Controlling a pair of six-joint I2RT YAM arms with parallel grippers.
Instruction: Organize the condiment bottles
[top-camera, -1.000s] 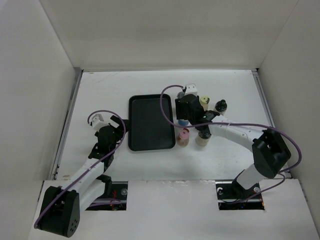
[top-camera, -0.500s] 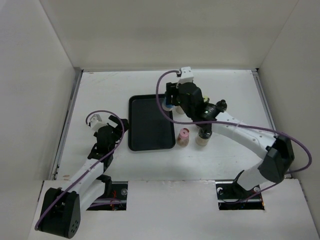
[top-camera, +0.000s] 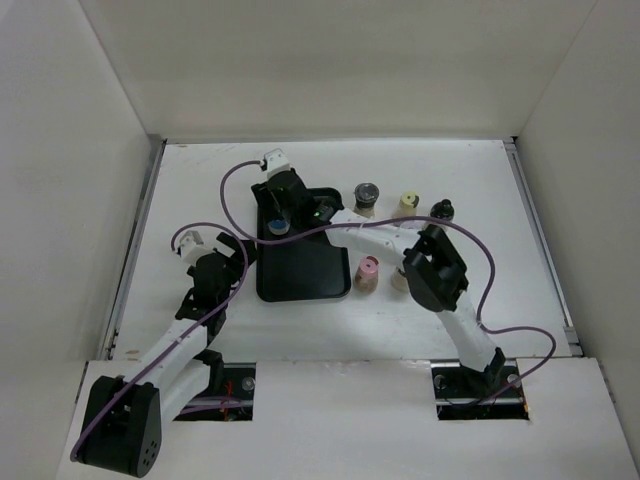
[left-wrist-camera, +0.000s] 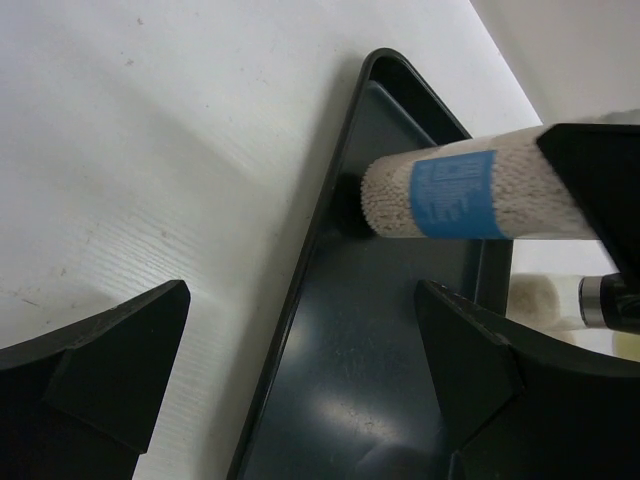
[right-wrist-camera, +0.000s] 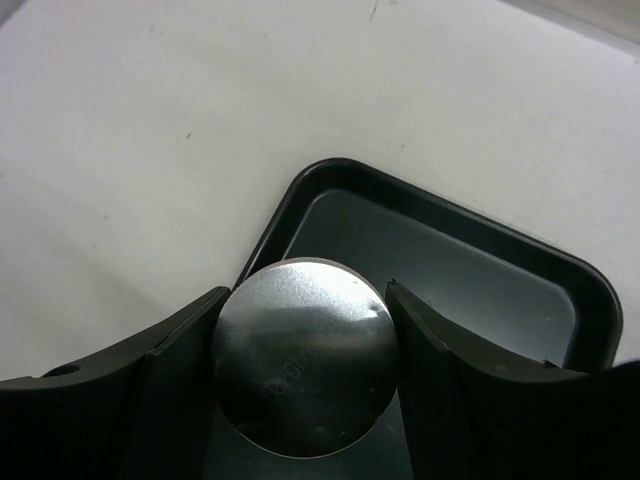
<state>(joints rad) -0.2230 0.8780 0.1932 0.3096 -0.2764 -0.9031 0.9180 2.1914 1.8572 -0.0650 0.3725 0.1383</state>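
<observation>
My right gripper (top-camera: 278, 222) is shut on a blue-banded jar (left-wrist-camera: 455, 195) with a silver cap (right-wrist-camera: 305, 370). It holds the jar upright over the far-left corner of the black tray (top-camera: 305, 270). Whether the jar's base touches the tray floor I cannot tell. My left gripper (top-camera: 232, 243) stands open at the tray's left rim (left-wrist-camera: 300, 330), nothing between its fingers. More condiment bottles stand right of the tray: a grey-capped one (top-camera: 367, 193), a pale-yellow-capped one (top-camera: 407, 203), a black-capped one (top-camera: 443, 211) and a pink-capped one (top-camera: 367, 270). Another (top-camera: 400, 281) is partly hidden by the right arm.
White walls close in the table on the left, back and right. The right arm stretches across the tray's far edge from the right. Bare tray floor (right-wrist-camera: 450, 260) lies beside the held jar.
The right arm has swung left from the group of bottles to the tray's far-left corner, carrying the blue-banded jar. The left arm has barely moved.
</observation>
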